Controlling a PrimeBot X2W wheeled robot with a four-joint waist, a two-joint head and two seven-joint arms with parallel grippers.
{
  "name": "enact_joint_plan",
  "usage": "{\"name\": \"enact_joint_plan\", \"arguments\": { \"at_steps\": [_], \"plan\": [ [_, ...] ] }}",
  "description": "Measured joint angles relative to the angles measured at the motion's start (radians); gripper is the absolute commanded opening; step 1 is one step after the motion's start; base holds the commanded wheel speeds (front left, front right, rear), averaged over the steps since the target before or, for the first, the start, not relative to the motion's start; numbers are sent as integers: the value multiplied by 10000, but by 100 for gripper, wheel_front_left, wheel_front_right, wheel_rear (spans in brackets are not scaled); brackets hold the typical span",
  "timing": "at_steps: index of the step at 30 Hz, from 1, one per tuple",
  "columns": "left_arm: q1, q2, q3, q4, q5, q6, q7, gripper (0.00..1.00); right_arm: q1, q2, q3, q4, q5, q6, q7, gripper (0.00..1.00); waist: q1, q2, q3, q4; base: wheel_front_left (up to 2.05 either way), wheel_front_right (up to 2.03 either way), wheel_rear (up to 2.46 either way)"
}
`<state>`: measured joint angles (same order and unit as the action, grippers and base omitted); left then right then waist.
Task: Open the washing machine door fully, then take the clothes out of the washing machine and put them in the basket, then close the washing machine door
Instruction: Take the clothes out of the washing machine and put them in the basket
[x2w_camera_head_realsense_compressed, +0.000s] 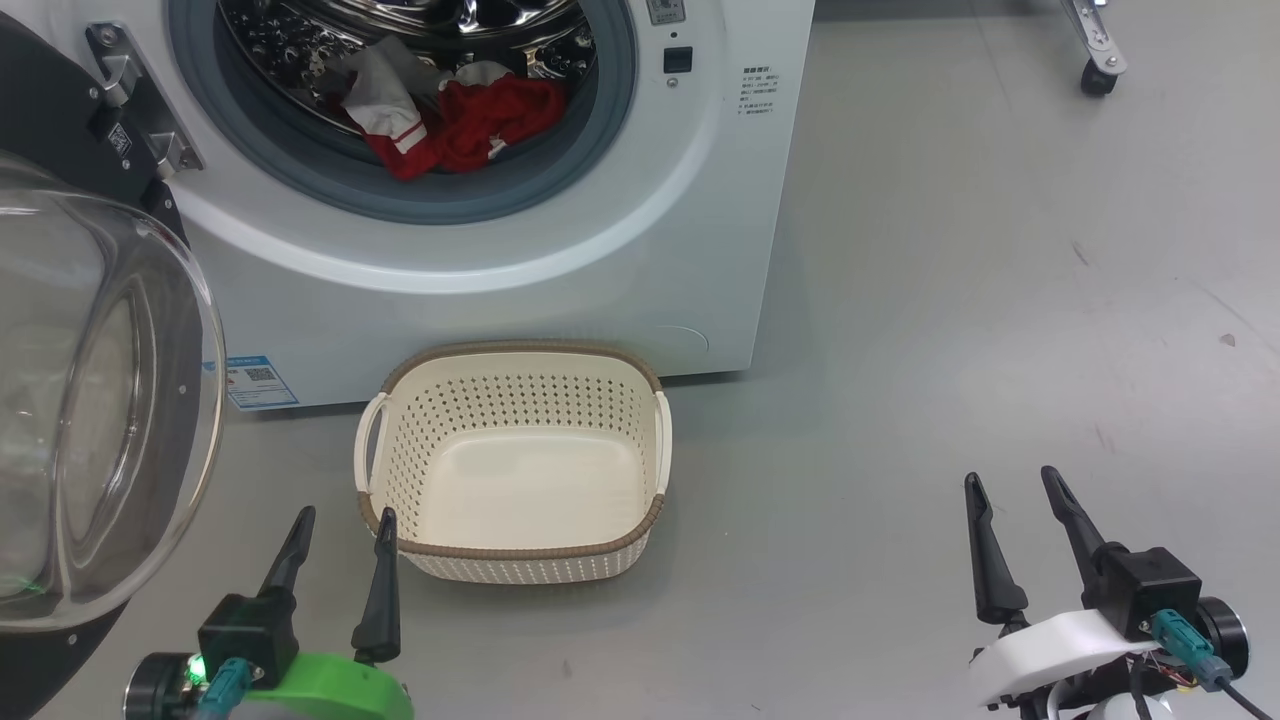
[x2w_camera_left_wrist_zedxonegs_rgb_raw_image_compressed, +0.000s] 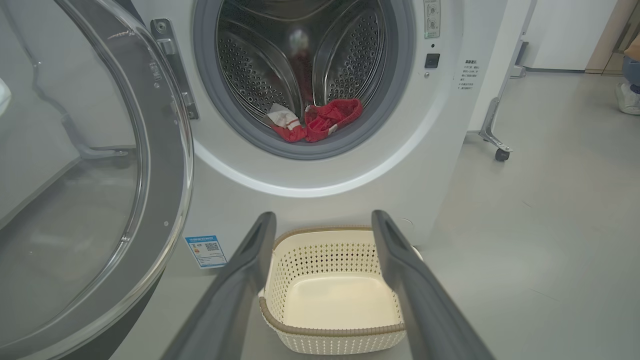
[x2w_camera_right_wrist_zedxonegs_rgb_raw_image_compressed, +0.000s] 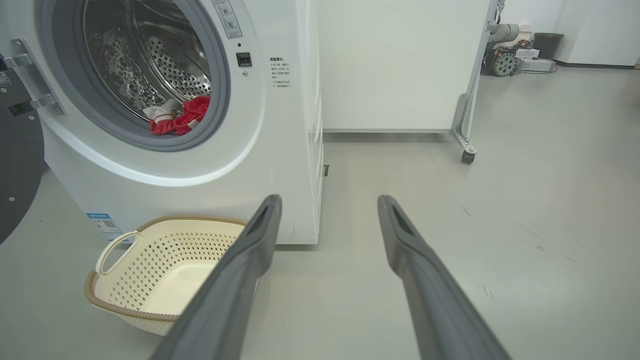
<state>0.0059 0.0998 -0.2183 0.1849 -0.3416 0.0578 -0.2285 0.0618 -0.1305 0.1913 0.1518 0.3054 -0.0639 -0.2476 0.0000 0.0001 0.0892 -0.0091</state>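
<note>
The white washing machine (x2w_camera_head_realsense_compressed: 620, 250) stands ahead with its round door (x2w_camera_head_realsense_compressed: 90, 400) swung out to the left, the clear glass bowl facing me. Red and white clothes (x2w_camera_head_realsense_compressed: 450, 120) lie at the front of the steel drum, also seen as clothes (x2w_camera_left_wrist_zedxonegs_rgb_raw_image_compressed: 315, 122) and clothes (x2w_camera_right_wrist_zedxonegs_rgb_raw_image_compressed: 177, 117). The cream basket (x2w_camera_head_realsense_compressed: 515, 555) sits empty on the floor before the machine. My left gripper (x2w_camera_head_realsense_compressed: 342, 520) is open, just left of the basket's near corner. My right gripper (x2w_camera_head_realsense_compressed: 1012, 482) is open over bare floor to the right.
Grey floor (x2w_camera_head_realsense_compressed: 950, 300) spreads to the right of the machine. A wheeled metal leg (x2w_camera_head_realsense_compressed: 1098, 60) stands at the far right back. In the right wrist view a white partition (x2w_camera_right_wrist_zedxonegs_rgb_raw_image_compressed: 400, 65) rises behind the machine. A person's shoe (x2w_camera_left_wrist_zedxonegs_rgb_raw_image_compressed: 627, 97) shows at the left wrist view's right edge.
</note>
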Motion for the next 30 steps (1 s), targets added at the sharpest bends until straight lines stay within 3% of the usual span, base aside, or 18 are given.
{"name": "enact_joint_plan", "arguments": {
  "at_steps": [30],
  "plan": [
    [50, 0, -67, -320, 90, 119, 119, 100, 43, 10, 65, -132, 2, 2, 0, 100, 0, 0, 60, 137, 5, -5, 0]
  ]
}}
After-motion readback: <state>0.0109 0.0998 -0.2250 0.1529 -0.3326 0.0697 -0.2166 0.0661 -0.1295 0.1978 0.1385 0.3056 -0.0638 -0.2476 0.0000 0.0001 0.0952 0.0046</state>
